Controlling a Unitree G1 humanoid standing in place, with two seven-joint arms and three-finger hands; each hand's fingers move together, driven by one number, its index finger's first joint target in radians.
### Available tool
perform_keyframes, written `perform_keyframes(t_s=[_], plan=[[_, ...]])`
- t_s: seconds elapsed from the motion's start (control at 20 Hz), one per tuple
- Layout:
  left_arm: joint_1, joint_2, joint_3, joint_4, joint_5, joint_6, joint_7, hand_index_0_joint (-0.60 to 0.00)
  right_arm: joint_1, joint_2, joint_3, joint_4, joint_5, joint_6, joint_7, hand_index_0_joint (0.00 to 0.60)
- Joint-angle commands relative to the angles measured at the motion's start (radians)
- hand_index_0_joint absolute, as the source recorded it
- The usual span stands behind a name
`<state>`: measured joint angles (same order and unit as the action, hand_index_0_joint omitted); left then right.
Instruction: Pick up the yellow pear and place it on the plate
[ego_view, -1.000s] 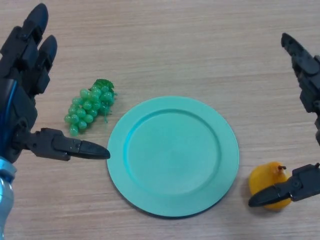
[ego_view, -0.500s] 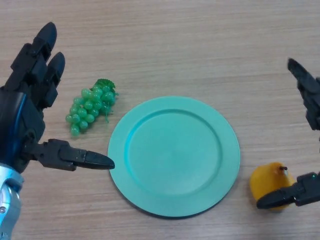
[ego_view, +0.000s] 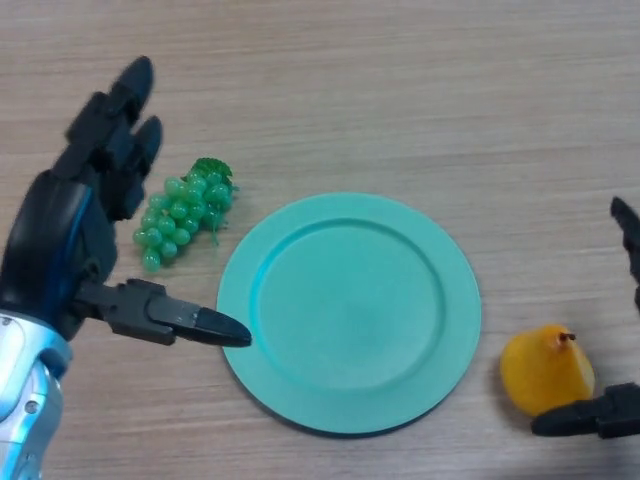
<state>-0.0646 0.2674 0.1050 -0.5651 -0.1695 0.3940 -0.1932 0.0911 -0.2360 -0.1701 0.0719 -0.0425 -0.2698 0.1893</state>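
The yellow pear (ego_view: 545, 369) lies on the wooden table, just right of the green plate (ego_view: 349, 310) and apart from it. My right hand (ego_view: 600, 413) shows only at the right edge, open: its thumb lies just below the pear and a fingertip pokes in higher up, neither curled on the fruit. My left hand (ego_view: 70, 250) hovers open at the left, fingers straight up past the grapes, its thumb tip reaching over the plate's left rim.
A bunch of green grapes (ego_view: 182, 210) lies left of the plate, partly beside my left hand's fingers. Bare wooden tabletop stretches across the far half of the view.
My left hand has shifted right and slightly down, its thumb now over the plate's rim. My right hand has drawn back toward the right edge and lower, uncovering the pear.
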Motion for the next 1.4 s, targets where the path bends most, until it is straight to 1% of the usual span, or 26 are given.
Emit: perform_keyframes(t_s=[0.05,0.15,0.3,0.4,0.45,0.5,0.55,0.6,0.65,0.75,0.8,0.9,0.95,1.0,1.1,1.15,1.2,1.25,1.3,1.35,1.4], plan=[[-0.031,0.023,0.056,-0.065,0.012,-0.083,-0.014,0.000,-0.049,-0.043,-0.012,0.014,0.030,-0.168,-0.058,0.000],[-0.031,0.025,0.071,-0.085,-0.013,-0.064,-0.005,0.000,-0.065,-0.044,0.009,0.096,0.023,-0.192,-0.075,0.000],[-0.016,0.021,0.067,-0.078,0.016,-0.117,-0.009,0.000,-0.062,-0.038,0.032,0.138,0.018,-0.191,-0.088,0.000],[-0.014,0.020,0.068,-0.075,0.017,-0.124,-0.005,0.000,-0.064,-0.037,0.034,0.152,0.009,-0.192,-0.101,0.201],[-0.013,0.019,0.067,-0.072,0.020,-0.133,0.001,0.000,-0.065,-0.039,0.035,0.171,-0.012,-0.188,-0.123,0.352],[-0.011,0.019,0.070,-0.071,0.019,-0.139,0.004,0.000,-0.064,-0.042,0.038,0.187,-0.039,-0.178,-0.139,0.451],[-0.002,0.020,0.080,-0.072,0.018,-0.144,0.005,0.000,-0.060,-0.049,0.047,0.223,-0.110,-0.159,-0.175,0.600],[0.001,0.019,0.083,-0.070,0.013,-0.144,0.005,0.000,-0.056,-0.051,0.052,0.219,-0.129,-0.149,-0.171,0.600],[0.008,0.020,0.090,-0.073,0.008,-0.139,0.002,0.000,-0.043,-0.059,0.060,0.201,-0.162,-0.127,-0.130,0.600],[0.012,0.021,0.088,-0.074,0.022,-0.132,0.001,0.000,-0.037,-0.058,0.061,0.194,-0.192,-0.134,-0.123,0.600],[0.012,0.020,0.088,-0.074,0.023,-0.131,0.000,0.000,-0.035,-0.058,0.062,0.183,-0.195,-0.133,-0.122,0.600],[0.009,0.022,0.099,-0.079,0.005,-0.114,-0.001,0.000,-0.020,-0.052,0.061,0.105,-0.186,-0.083,-0.097,0.600],[0.007,0.026,0.112,-0.090,-0.012,-0.096,-0.002,0.000,-0.017,-0.046,0.063,0.032,-0.183,-0.028,-0.084,0.600],[0.011,0.027,0.115,-0.087,-0.017,-0.100,-0.006,0.000,-0.017,-0.035,0.068,-0.024,-0.154,0.023,-0.067,0.600],[0.015,0.027,0.120,-0.078,-0.023,-0.112,-0.009,0.000,-0.039,-0.009,0.096,-0.176,-0.078,0.171,-0.052,0.600],[0.016,0.028,0.121,-0.079,-0.025,-0.115,-0.009,0.000,-0.061,0.015,0.126,-0.278,0.027,0.311,-0.044,0.600],[0.014,0.027,0.123,-0.084,-0.033,-0.101,-0.001,0.000,-0.081,0.020,0.146,-0.316,0.055,0.378,-0.055,0.600],[0.007,0.027,0.122,-0.085,-0.042,-0.095,0.013,0.000,-0.123,0.029,0.182,-0.346,0.082,0.435,-0.061,0.600],[0.005,0.028,0.122,-0.085,-0.045,-0.096,0.019,0.000,-0.155,0.033,0.207,-0.330,0.062,0.419,-0.062,0.600],[0.004,0.027,0.123,-0.082,-0.051,-0.110,0.025,0.000,-0.205,0.040,0.258,-0.289,0.050,0.385,-0.071,0.600],[0.005,0.027,0.123,-0.082,-0.055,-0.116,0.028,0.000,-0.235,0.042,0.290,-0.241,0.044,0.329,-0.085,0.600]])
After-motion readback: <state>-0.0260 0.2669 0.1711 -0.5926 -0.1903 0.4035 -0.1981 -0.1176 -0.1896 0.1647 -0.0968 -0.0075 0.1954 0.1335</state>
